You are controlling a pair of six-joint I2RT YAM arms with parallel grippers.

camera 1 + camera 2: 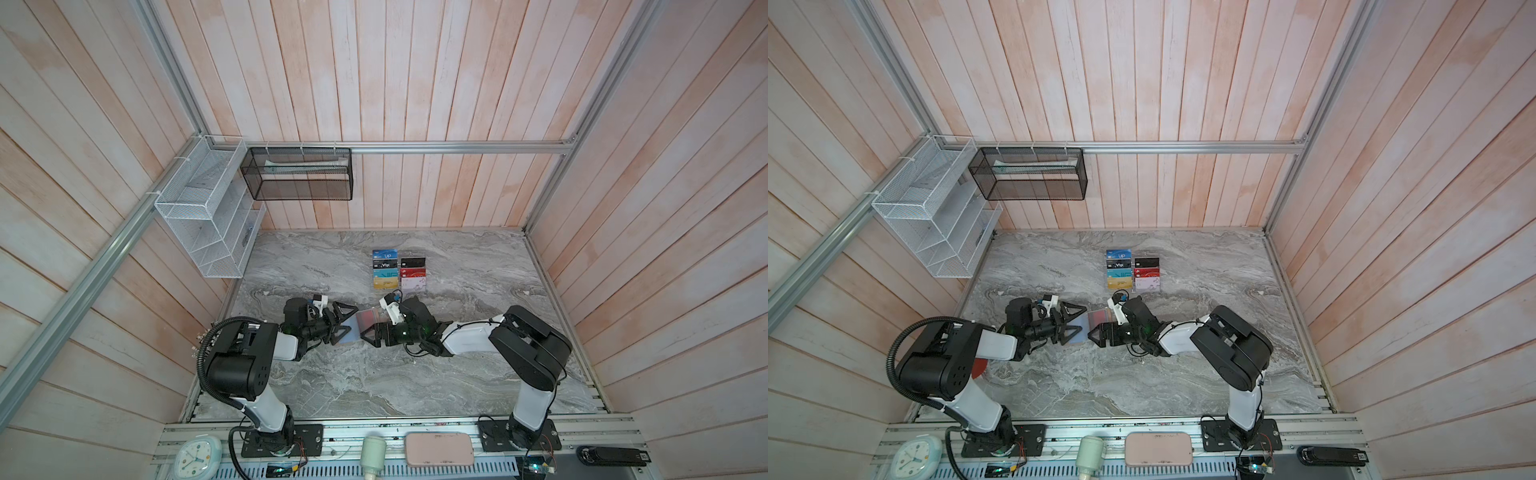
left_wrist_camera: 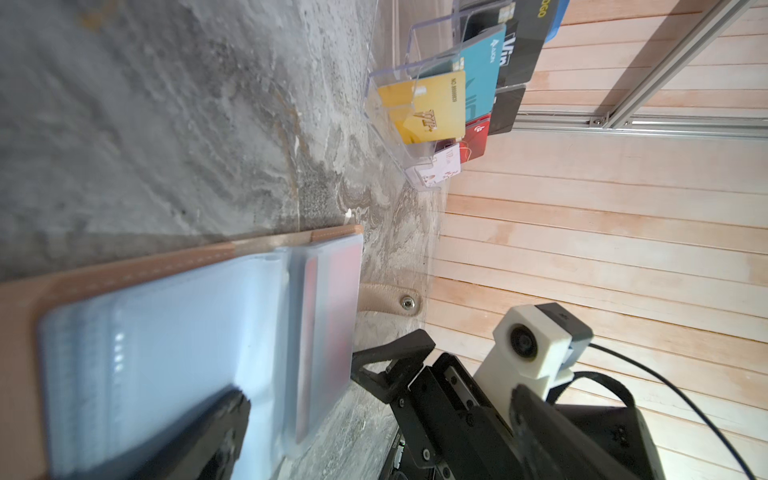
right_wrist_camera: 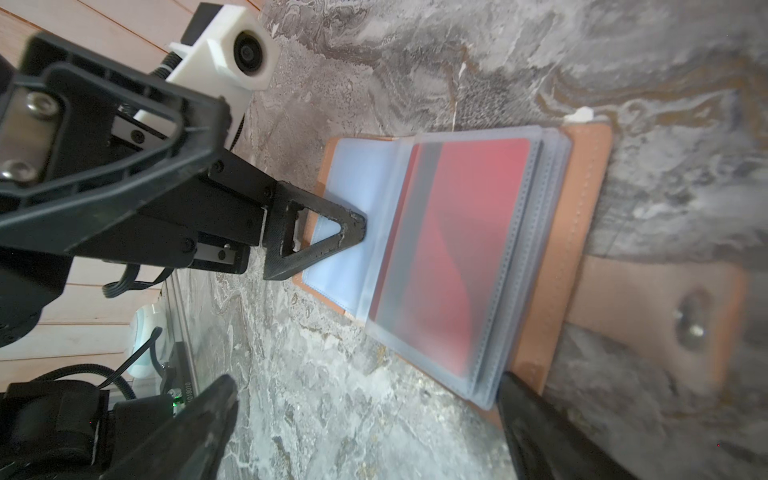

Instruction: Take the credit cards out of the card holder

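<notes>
Between the left claw [image 1: 353, 319] and the right claw [image 3: 365, 380], both spread wide and empty, the card holder [image 1: 360, 327] is laid open on the counter [image 1: 457, 374]. A left fingertip [image 3: 353, 226] is set on its pale blue page [image 3: 353, 174]; a red card [image 3: 461, 249] is seen sleeved nearer the right claw

A clear rack [image 2: 432, 37] of coloured cards [image 1: 385, 273] stands on the grey marble table [image 1: 374, 386].

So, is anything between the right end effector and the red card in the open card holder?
Only the frosted plastic sleeve covering the red card. The right end effector stands open next to it; the left end effector sits on the opposite page.
</notes>
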